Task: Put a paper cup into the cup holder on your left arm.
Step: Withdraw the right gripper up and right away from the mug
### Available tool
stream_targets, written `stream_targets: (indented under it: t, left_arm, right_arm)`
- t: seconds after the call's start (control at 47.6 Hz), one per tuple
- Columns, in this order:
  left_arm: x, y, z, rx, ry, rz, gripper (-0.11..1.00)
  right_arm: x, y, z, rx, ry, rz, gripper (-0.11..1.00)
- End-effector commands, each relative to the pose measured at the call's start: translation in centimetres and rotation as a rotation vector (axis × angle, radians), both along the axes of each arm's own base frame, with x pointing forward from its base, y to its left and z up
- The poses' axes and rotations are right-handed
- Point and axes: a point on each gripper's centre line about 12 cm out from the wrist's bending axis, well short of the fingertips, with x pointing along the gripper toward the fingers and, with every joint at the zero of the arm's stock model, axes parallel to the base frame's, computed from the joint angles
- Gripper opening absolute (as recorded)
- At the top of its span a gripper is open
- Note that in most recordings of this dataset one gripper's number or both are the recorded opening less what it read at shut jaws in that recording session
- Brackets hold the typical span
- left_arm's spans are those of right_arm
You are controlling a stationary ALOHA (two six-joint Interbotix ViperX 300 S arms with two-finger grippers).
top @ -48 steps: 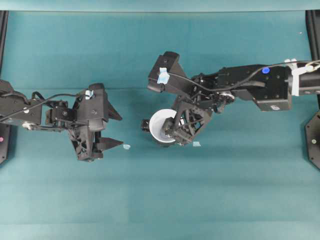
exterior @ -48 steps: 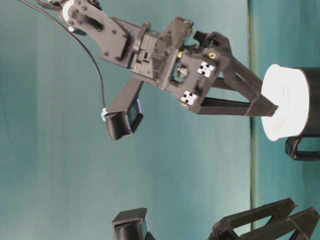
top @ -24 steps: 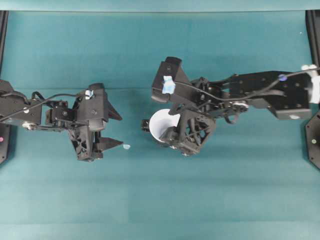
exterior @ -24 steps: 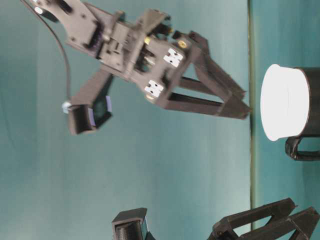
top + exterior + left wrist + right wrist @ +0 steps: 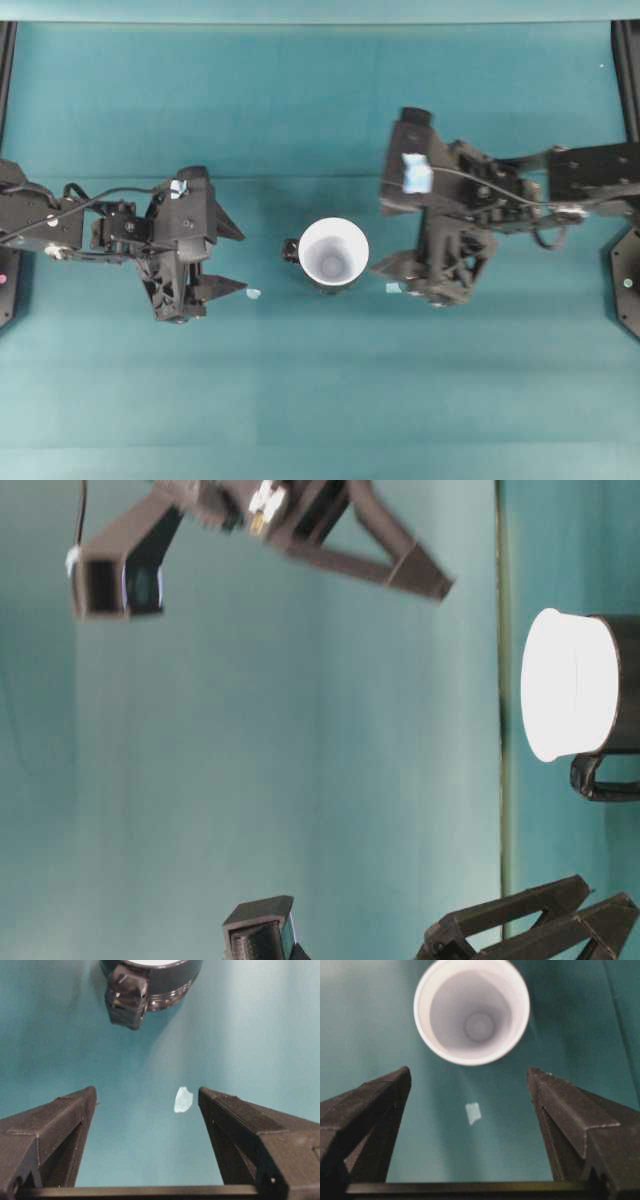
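The white paper cup point(image 5: 333, 252) sits upright inside the black cup holder point(image 5: 626, 680), its rim standing above the holder's top. The holder's handle point(image 5: 290, 250) points toward the left arm. My right gripper point(image 5: 390, 272) hangs open to the right of the cup and above the table, apart from it. In the right wrist view the cup point(image 5: 471, 1010) lies ahead of the empty open right gripper point(image 5: 469, 1072). My left gripper point(image 5: 240, 262) rests open to the left of the holder with nothing in it. The left wrist view has the holder point(image 5: 165, 985) ahead of the left gripper point(image 5: 147, 1092).
Teal cloth covers the table point(image 5: 320, 400). One pale tape scrap point(image 5: 253, 294) lies near the left fingertips, another scrap point(image 5: 393, 288) under the right gripper. Black frame posts point(image 5: 628, 60) stand at the side edges.
The right gripper has left the cup's rim, risen and drawn back to the right. The cup stays in the holder. The left arm has not moved.
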Motion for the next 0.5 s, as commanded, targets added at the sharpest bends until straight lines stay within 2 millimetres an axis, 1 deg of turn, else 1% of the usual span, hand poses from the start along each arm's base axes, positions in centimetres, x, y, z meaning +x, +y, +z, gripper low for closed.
stream_targets:
  t: [0.0,0.189,0.336,0.483]
  left_arm:
    - [0.6,-0.1,0.7,0.001,-0.031,-0.003,0.88]
    - [0.7,-0.2,1.1,0.002,-0.041,-0.008,0.88]
    - [0.5,-0.2,1.9,0.004,-0.061,-0.009,0.88]
    - [0.1,-0.2,2.1,0.006,-0.060,-0.009,0.88]
  right_arm:
    - [-0.5,0.1,0.9,-0.014,-0.050,0.016,0.92]
    - [-1.5,0.1,0.4,-0.029,-0.045,0.035,0.92]
    - [-1.8,0.1,0.2,-0.040,-0.041,0.049,0.92]
    - [-2.0,0.2,-0.1,-0.041,-0.032,0.052,0.92]
